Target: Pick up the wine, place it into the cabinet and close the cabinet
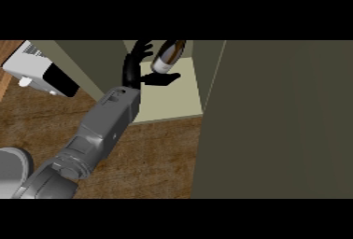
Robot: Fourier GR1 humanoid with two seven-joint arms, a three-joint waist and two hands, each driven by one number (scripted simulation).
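Wine bottle [168, 56]: it sits inside the open cabinet, at the top of the view, leaning a little, its dark upper end cut off by the frame edge and its pale lower part towards us.
Robot hand, left [138, 69]: it is up inside the cabinet opening, just left of the bottle, fingers spread and reaching upward, thumb poking out to the right beneath the bottle's pale end.
Hold: the fingers are straight and splayed, not curled round anything; the bottle stands just beside them, and whether thumb and glass actually touch I cannot tell.
Left forearm [103, 126]: the grey arm runs in from the lower left corner, slanting up across the desk into the cabinet.
Cabinet [172, 100]: open, with a pale floor showing under the hand and bottle and a dark grey-green inner wall to the right of the bottle.
Cabinet door [276, 121]: a big dark olive panel filling the right side of the view.
Desk [151, 158]: brown wood grain, visible below the cabinet floor.
White appliance [38, 70]: at the upper left with a black front, well apart from the bottle.
Right robot hand: out of the view.
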